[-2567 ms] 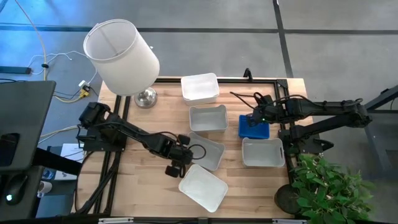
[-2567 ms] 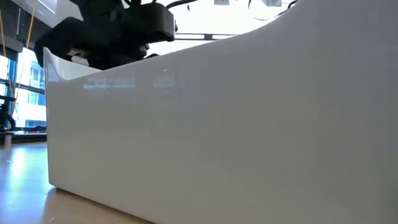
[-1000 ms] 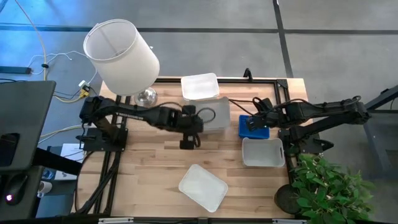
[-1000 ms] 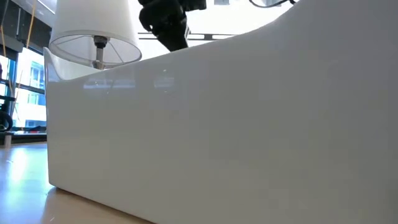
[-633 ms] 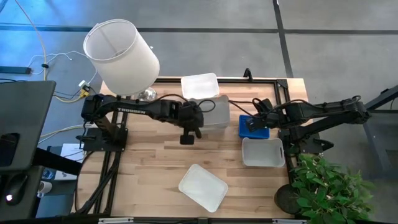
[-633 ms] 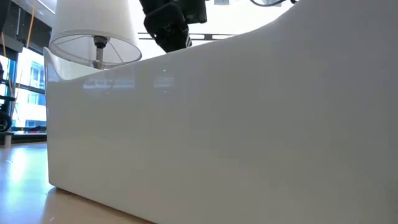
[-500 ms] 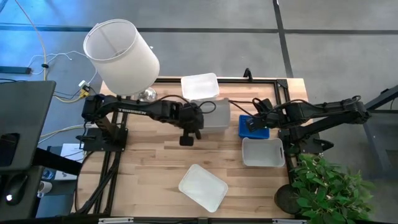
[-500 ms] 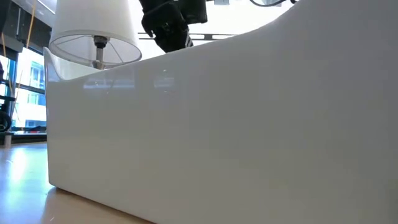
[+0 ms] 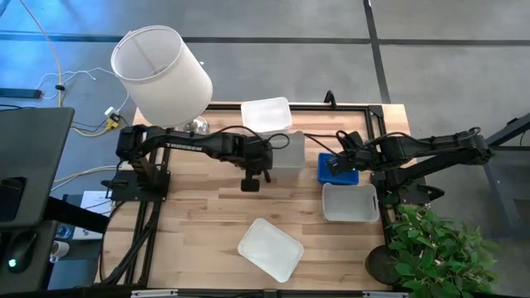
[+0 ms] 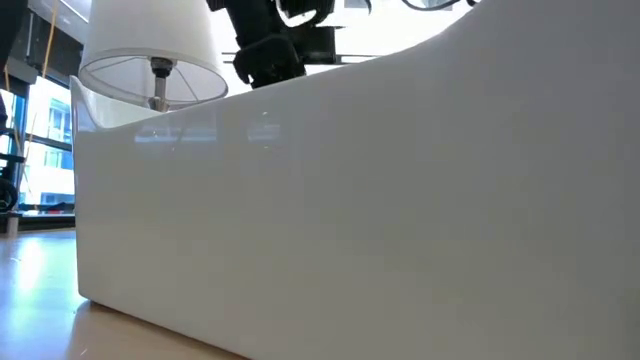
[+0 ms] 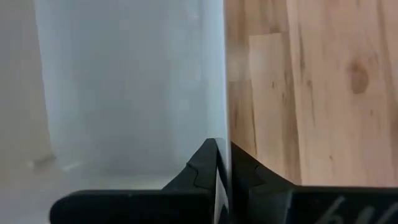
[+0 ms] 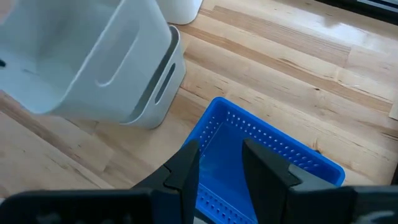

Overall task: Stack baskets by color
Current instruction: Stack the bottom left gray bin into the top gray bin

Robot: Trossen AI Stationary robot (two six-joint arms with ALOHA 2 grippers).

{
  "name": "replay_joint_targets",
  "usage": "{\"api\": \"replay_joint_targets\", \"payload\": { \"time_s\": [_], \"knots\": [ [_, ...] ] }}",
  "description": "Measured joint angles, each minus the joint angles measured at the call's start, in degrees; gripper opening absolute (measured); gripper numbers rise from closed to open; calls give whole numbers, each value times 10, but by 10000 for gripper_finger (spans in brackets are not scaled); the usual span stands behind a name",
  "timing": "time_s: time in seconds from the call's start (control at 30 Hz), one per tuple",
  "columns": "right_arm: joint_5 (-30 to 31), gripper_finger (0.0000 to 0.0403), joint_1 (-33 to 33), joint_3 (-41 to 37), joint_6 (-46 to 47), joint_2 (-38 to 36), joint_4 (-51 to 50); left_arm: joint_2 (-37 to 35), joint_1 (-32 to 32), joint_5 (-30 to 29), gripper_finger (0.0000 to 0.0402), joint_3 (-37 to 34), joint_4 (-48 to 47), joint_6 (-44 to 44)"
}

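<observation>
My left gripper [image 9: 263,161] is shut on a white basket [image 9: 286,149] at the table's middle. It holds this basket tilted over another white basket [image 12: 165,90] that stands on the table. My right gripper [image 9: 335,164] is above the blue basket [image 9: 339,172], right of the middle, and is part open. More white baskets rest on their bases at the far edge [image 9: 265,114], at the right [image 9: 349,203] and at the near edge [image 9: 269,248]. The near one [image 10: 380,200] fills the low view. My left gripper pinches one side wall of the white basket at its top rim [image 11: 225,118], one finger inside and one outside. The fingers slant down from the table's left. The basket hangs tilted [image 12: 81,56] at the mouth of the one below; whether they touch I cannot tell. My right gripper [image 12: 221,165] has both fingers above the blue basket, clear of its walls. The fingers slant down from the table's right.
A lamp with a large white shade [image 9: 161,74] stands at the table's far left corner. A potted plant [image 9: 435,248] stands beyond the near right corner. Bare wood lies along the table's left side and between the near basket and the middle.
My left gripper has carried the white basket a little toward the far edge and down onto the white basket at the middle. The held basket stays tilted. A little earlier this gripper lifted it from nearer the table's front. My right gripper has kept nearly still above the blue basket.
</observation>
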Motion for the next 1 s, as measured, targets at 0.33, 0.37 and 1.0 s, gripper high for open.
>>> {"api": "replay_joint_targets", "payload": {
  "time_s": [0.33, 0.37, 1.0],
  "knots": [
    [-4, 108, 0, 0, 0, 0, 0, 20, 6, 2, 0, 0, -9, 0],
    [-4, 108, 0, 0, 0, 0, 0, 21, 6, 2, 0, 0, -7, 0],
    [-19, 108, 0, 0, 2, 0, 1, 32, 6, 2, 87, 0, -19, 0]
  ]
}}
